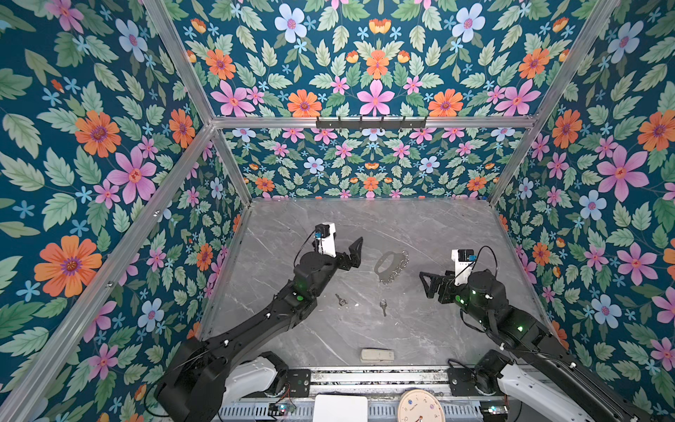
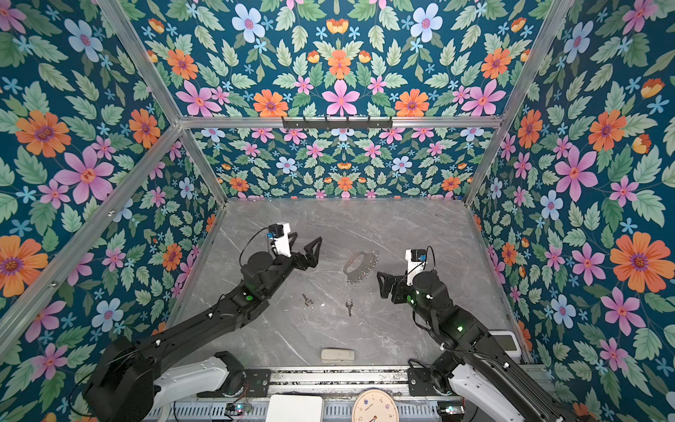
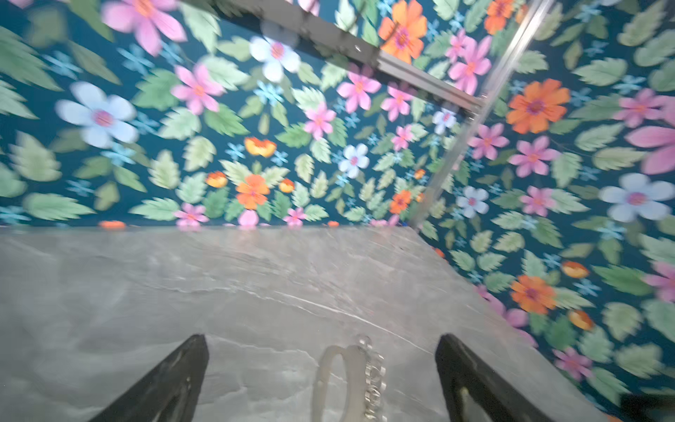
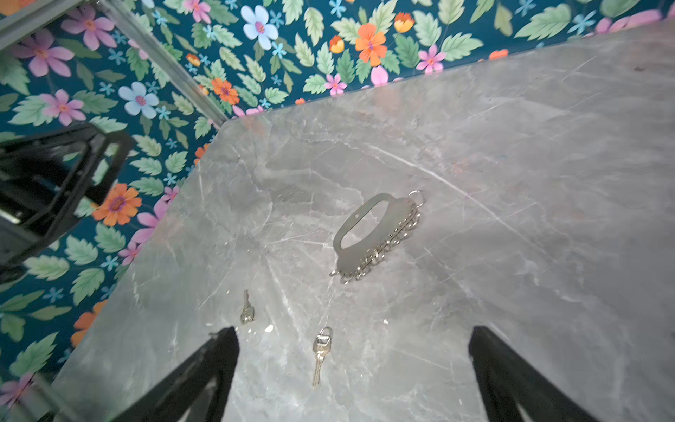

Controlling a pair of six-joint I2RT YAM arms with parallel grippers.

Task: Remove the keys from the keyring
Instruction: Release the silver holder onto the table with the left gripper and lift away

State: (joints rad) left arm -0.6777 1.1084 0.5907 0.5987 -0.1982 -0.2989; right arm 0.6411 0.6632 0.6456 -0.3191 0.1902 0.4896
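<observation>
Two keys [image 4: 247, 313] are counted on the counter [image 1: 420, 226], the second [image 4: 320, 350] lying apart from the first and both detached from the one keyring [image 4: 369, 234], which is laid flat farther back with its chain bunched along the grey loop. One beige block [image 1: 377, 355] is placed at the counter's near edge. Two pincers are seen: the left pincer [image 3: 321, 338] and the right pincer [image 4: 351, 329] are both released and empty, and the keyring is flanked by them.

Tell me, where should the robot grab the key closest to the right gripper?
The key lies flat on the table with bare space all round, and its blade is thin. So probably pinch its head, the widest part, across its edges from straight above.
</observation>
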